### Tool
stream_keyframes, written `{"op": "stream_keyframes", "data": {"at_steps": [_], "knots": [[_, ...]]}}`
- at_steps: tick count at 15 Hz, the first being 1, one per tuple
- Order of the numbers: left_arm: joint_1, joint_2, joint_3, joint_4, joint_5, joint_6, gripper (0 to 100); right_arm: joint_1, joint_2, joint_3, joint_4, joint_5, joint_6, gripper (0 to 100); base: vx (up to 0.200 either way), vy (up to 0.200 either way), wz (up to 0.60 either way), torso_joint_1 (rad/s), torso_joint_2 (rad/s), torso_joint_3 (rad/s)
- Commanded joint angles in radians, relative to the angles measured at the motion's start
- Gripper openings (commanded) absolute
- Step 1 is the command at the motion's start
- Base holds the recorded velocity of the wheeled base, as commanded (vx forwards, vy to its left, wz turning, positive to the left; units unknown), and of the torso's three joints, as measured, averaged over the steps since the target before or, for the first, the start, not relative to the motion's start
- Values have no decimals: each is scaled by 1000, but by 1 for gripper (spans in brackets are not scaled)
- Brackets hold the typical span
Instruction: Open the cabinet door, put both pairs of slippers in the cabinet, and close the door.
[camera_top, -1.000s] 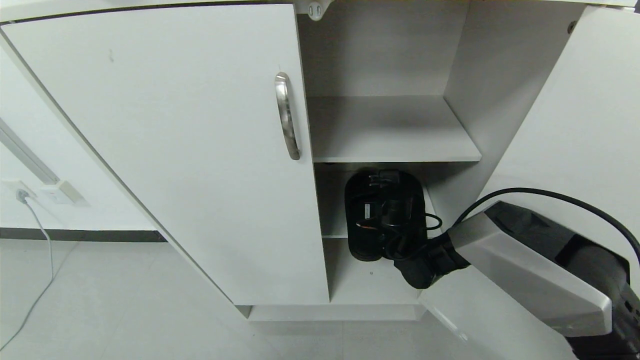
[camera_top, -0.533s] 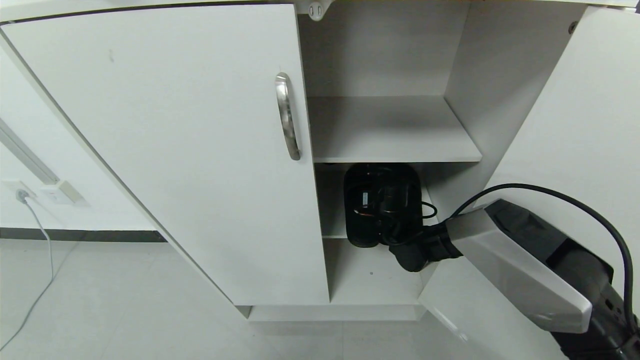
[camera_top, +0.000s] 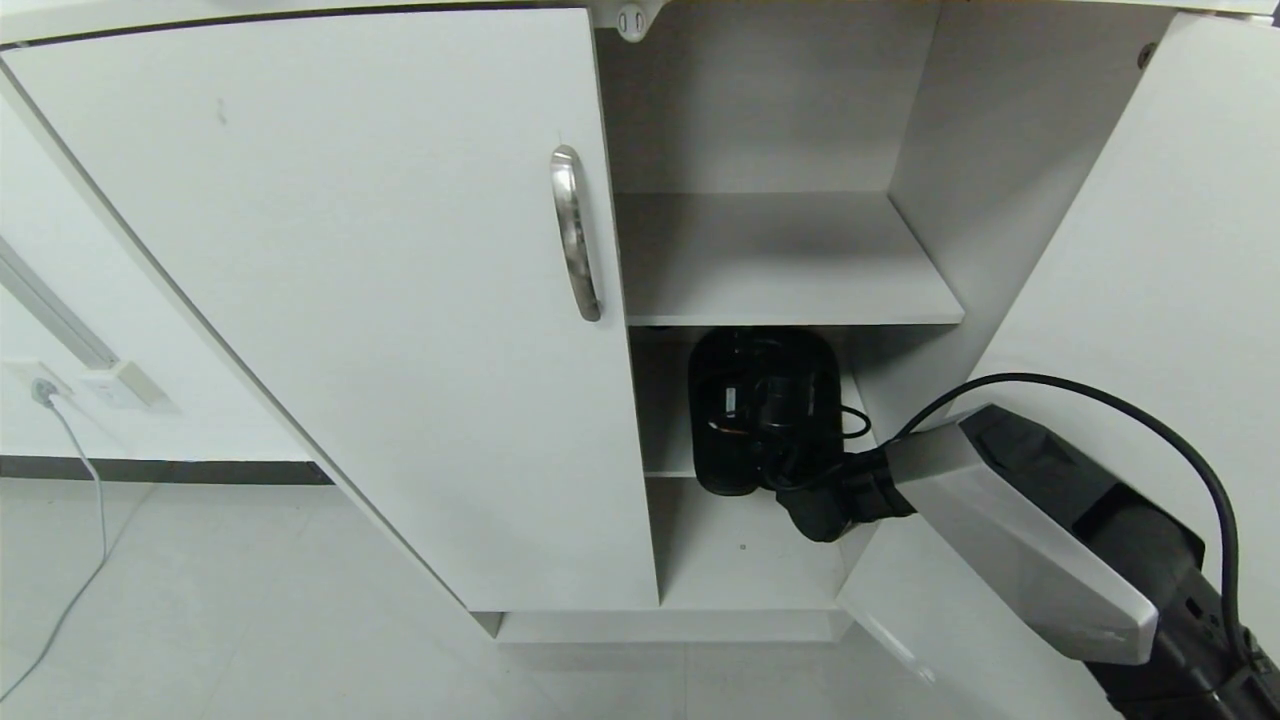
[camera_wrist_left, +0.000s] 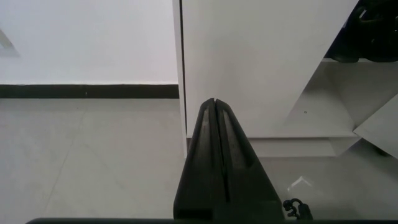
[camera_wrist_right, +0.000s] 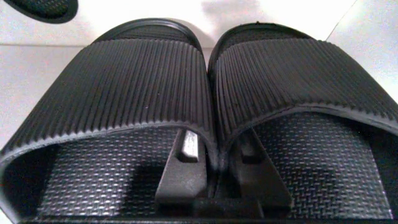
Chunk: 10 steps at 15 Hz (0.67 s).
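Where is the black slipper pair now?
In the head view, the black slipper pair is right of centre in the cabinet's lower compartment, under the shelf, gripped by the right gripper.

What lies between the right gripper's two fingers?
The touching inner sides of the two black slippers, pinched by the right gripper, as the right wrist view shows.

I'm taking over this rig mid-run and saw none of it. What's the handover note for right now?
Left gripper: shut, empty, above the grey tiled floor before the closed white left door.
Right gripper: shut on the pair of black ribbed rubber slippers, pinching their adjoining inner walls, in the lower compartment under the white shelf.
Done: right cabinet door open; this pair inside the white cabinet.
Left: release, withdraw, close the door. A dark textured thing lies beyond the pair; whether it is the second pair, I cannot tell.
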Motion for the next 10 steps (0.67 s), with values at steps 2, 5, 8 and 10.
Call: {"op": "stream_keyframes", "data": {"at_steps": [2,5,8,10], "knots": [[-1,1,0,0,1,0,0,0,6,-4,-1,-1,0,0,0,0,0,0,0,0],[0,1,0,0,1,1,0,2,6,-4,-1,-1,0,100,0,0,0,0,0,0],[0,1,0,0,1,1,0,2,4,4,-4,-1,1,100,0,0,0,0,0,0],[-1,1,0,0,1,1,0,6,-14,56,-21,-5,12,100,0,0,0,0,0,0]]}}
